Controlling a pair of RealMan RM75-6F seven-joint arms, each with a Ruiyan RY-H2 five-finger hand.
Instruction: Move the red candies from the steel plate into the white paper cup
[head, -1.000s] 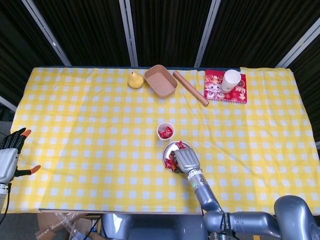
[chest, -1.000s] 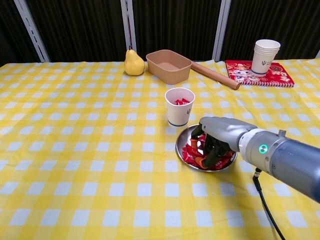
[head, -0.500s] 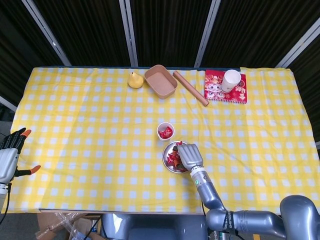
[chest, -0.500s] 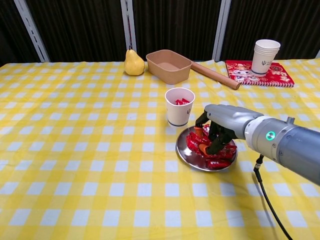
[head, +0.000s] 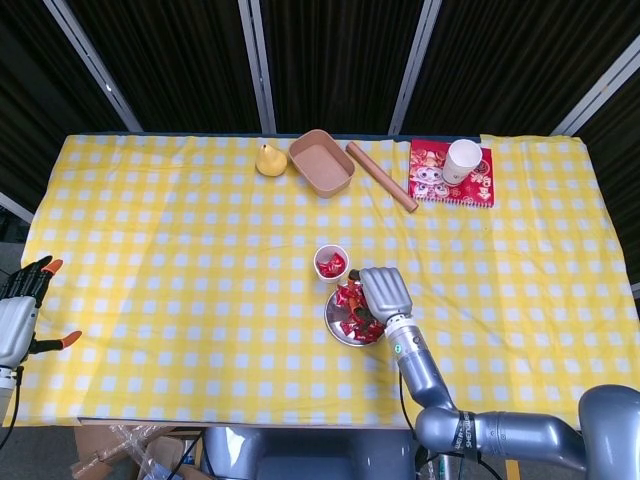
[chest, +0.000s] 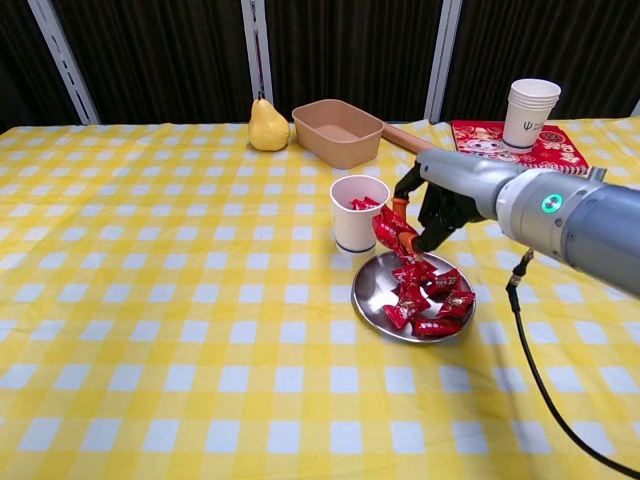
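Observation:
A steel plate (chest: 372, 291) (head: 331, 318) near the table's middle holds several red candies (chest: 430, 297). Just behind it stands the white paper cup (chest: 353, 225) (head: 331, 262) with red candies inside. My right hand (chest: 437, 203) (head: 385, 290) hovers above the plate, right of the cup, and grips a red candy (chest: 389, 230) that hangs just beside the cup's rim. My left hand (head: 20, 310) rests off the table's left edge in the head view, fingers spread and holding nothing.
Along the far edge stand a yellow pear (chest: 267, 127), a tan tray (chest: 337, 131), a wooden rolling pin (chest: 430, 152) and a stack of paper cups (chest: 531, 112) on a red booklet (chest: 520, 148). A black cable (chest: 540, 400) trails from the right arm.
My right hand rose off the plate with a red candy and moved back toward the cup. The candies left on the plate shifted. The left hand stayed still.

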